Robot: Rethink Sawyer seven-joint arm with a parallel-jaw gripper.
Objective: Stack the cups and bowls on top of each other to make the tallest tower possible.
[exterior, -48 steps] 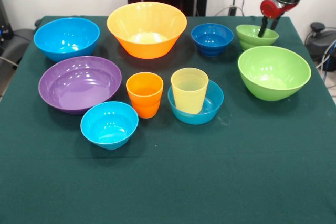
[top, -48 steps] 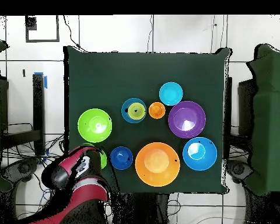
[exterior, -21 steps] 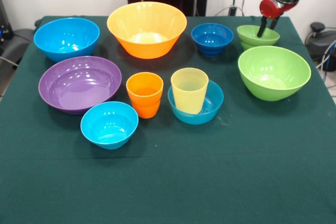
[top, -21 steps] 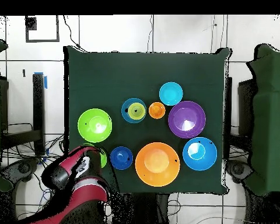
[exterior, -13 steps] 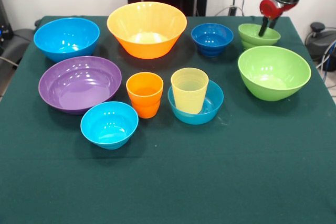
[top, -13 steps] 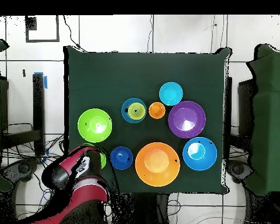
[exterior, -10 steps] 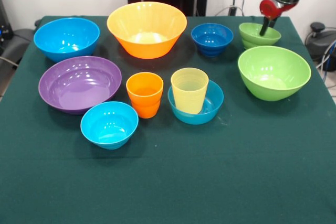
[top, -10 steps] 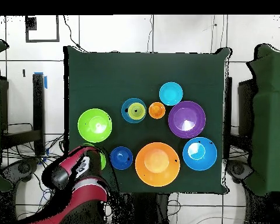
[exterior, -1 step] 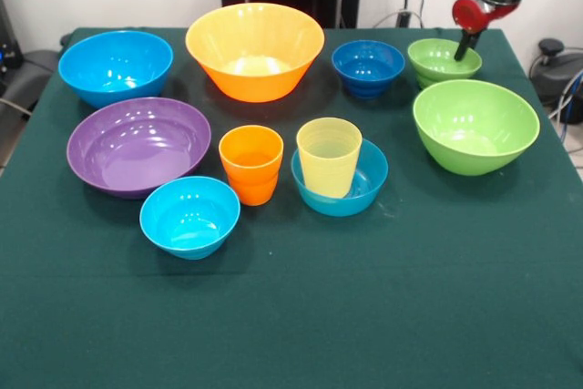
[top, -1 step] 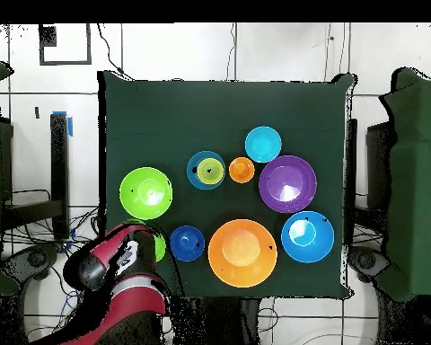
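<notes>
Front view: I see the gripper [exterior, -1 step: 466,50] with its jaws clamped on the rim of the small lime green bowl [exterior, -1 step: 441,58], glossy, at the worktop's [exterior, -1 step: 364,316] far right corner behind the large lime green bowl [exterior, -1 step: 475,124]. The pale yellow cup [exterior, -1 step: 328,156] stands in 1 light blue bowl [exterior, -1 step: 364,190], beside the orange cup [exterior, -1 step: 250,163].

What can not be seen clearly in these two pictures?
- Gripper: in the front view only one dark finger shows at the small green bowl; open or shut is unclear.
- Overhead view: the arm covers most of that bowl.
- Front view: the yellow cup hides part of the bowl holding it.
</notes>
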